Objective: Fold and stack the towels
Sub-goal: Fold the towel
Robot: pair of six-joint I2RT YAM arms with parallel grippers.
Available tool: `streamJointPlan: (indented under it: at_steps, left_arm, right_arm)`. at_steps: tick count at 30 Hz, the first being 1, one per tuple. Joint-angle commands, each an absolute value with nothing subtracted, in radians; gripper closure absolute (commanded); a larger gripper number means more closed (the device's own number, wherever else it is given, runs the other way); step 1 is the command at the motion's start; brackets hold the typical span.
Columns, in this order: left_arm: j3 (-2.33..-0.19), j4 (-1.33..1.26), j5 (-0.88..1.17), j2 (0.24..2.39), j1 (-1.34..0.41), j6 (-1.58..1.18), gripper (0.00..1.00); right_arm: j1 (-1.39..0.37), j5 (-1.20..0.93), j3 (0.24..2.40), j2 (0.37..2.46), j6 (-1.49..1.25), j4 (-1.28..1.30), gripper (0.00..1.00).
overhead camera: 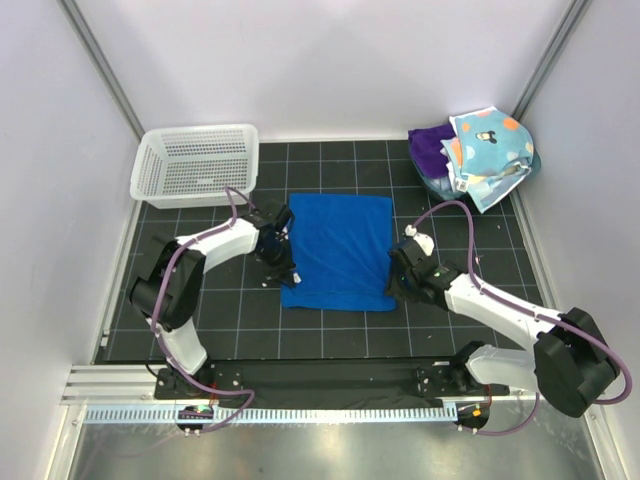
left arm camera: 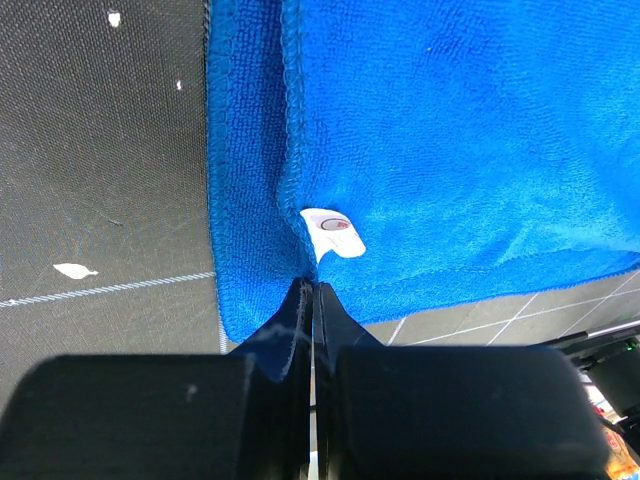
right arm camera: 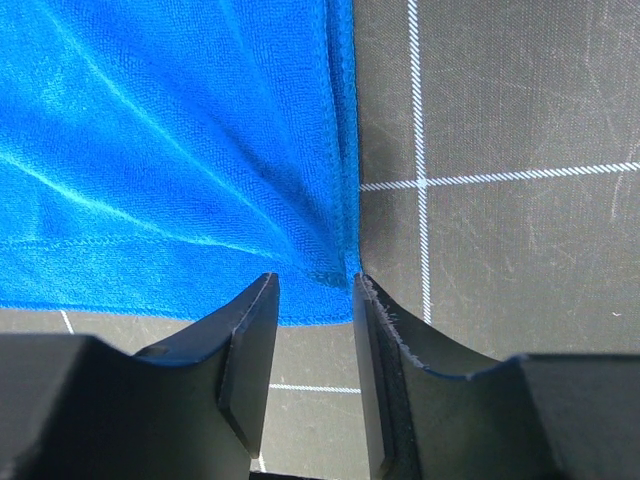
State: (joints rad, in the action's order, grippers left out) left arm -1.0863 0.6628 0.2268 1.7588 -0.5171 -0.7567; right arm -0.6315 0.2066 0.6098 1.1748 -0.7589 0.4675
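1. Left gripper (left arm camera: 312, 296): clamped on the blue towel (overhead camera: 340, 250) at its left hem, just beside the white tag (left arm camera: 333, 231). The bite looks thin, so I judge it may slip on lifting.
2. Right gripper (right arm camera: 315, 285): jaws apart, straddling the blue towel's near right corner, holding nothing. If I lift before it closes, the fold goes askew.
3. Blue towel: flat on the mat (overhead camera: 330, 330).
4. Beyond its far right corner: other towels (overhead camera: 480, 150), heaped. Beyond its far left corner: basket (overhead camera: 200, 132).
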Motion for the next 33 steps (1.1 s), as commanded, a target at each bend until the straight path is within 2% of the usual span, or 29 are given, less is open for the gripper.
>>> streamJointPlan:
  at_steps: [1,6,19,33]
  left_arm:
    - [-1.118,0.661,0.213,1.738,-0.522,-0.759,1.00]
    - [-1.115,0.681,0.203,1.701,-0.523,-0.762,1.00]
    - [-1.065,0.719,0.163,1.597,-0.522,-0.772,1.00]
    - [-1.038,0.735,0.143,1.580,-0.508,-0.755,1.00]
  right_arm:
    - [-0.629,0.227,0.604,1.137,-0.758,0.459,0.56]
    - [-0.627,0.235,0.595,1.114,-0.759,0.465,0.53]
    - [-0.629,0.210,0.574,1.126,-0.778,0.431,0.53]
    - [-0.627,0.189,0.560,1.181,-0.802,0.376,0.54]
